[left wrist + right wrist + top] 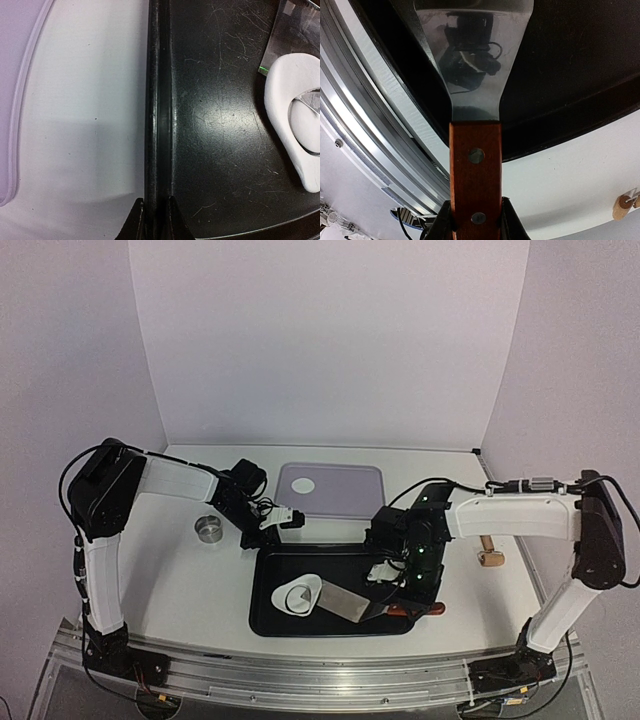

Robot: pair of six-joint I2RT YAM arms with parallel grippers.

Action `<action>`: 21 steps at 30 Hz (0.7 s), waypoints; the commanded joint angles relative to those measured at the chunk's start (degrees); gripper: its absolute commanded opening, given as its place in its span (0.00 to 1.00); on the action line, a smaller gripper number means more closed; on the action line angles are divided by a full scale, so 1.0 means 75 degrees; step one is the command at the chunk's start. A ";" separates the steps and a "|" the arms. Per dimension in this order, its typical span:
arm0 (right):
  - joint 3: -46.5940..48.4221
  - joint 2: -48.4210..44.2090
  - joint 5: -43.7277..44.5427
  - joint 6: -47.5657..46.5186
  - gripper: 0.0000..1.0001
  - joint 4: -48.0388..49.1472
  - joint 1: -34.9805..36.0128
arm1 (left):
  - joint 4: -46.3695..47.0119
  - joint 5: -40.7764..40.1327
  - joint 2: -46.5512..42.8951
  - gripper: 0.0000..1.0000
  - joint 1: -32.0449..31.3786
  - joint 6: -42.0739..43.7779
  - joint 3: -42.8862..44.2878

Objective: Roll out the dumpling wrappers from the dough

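Both arms folded in toward the table's middle, both grippers closed on a hold.

The left arm [175,480] rises from its base, forearm about level, wrist tipped down; the left gripper [156,205] has its jaws nearly together, pinching the tray rim [157,100]. The right arm [510,515] mirrors this, wrist dropped low; the right gripper [476,212] has its jaws slightly wider, clamped on both sides of the spatula handle [475,165].

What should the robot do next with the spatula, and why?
Probably lift the spatula gently. Its blade seems to lie under the white dough ring, the right gripper grips its wooden handle, and the left gripper pinches the black tray by its rim to steady it.
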 commanded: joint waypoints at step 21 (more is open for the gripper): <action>0.1574 0.0361 -0.0103 -0.0326 0.00 0.0356 0.0166 | 0.0114 -0.0329 -0.0316 0.00 -0.0050 0.0261 0.0007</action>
